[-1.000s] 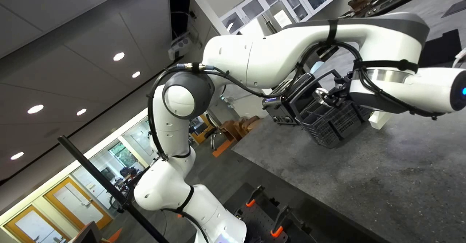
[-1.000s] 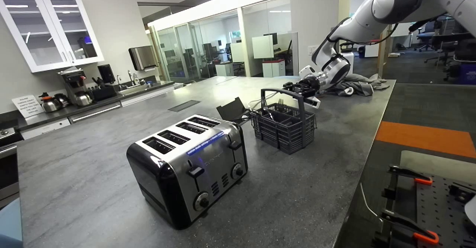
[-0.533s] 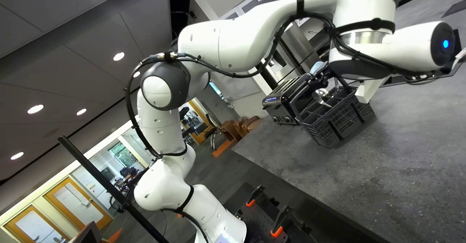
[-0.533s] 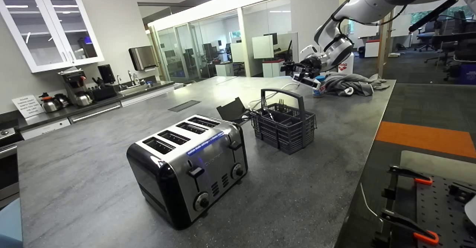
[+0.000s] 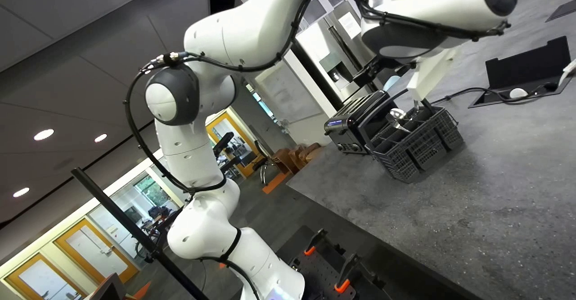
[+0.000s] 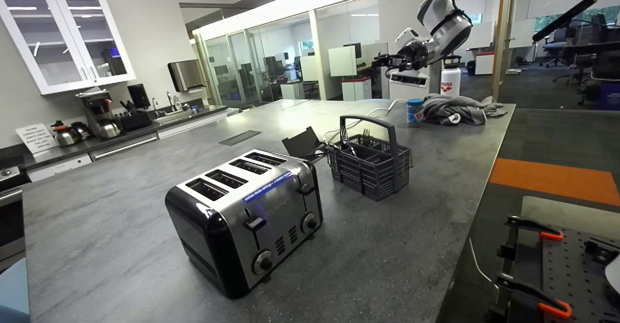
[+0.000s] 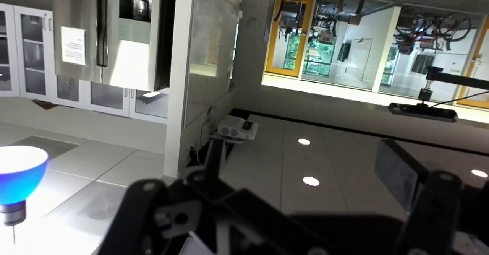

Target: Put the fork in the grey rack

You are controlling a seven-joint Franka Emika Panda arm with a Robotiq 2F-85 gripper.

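Wrist view: fingers [image 7: 397, 174] spread; in an exterior view, below them, fork [image 6: 366, 136] stands upright, tines up, in grey rack [image 6: 359, 172]; sign [image 6: 36, 138] reads "PLEASE".

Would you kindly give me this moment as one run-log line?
gripper: open, empty, apart from grey rack | grey rack: upright on counter, cutlery inside | task's fork: cannot be singled out

Rack [image 6: 368, 175] dk grey, latticed; cutlery [image 5: 398, 114] silvery; toaster [image 6: 271, 216] blk + silver w/ blue strip [image 6: 269, 186]; counter [image 6: 387, 245] mottled grey; arm [image 5: 261, 25] wht (joint cover [image 5: 186, 94] dk grey); gripper [image 7: 306, 165] blk; jar lid [image 6: 415, 102] blue; floor patch [image 6: 557, 180] orange.
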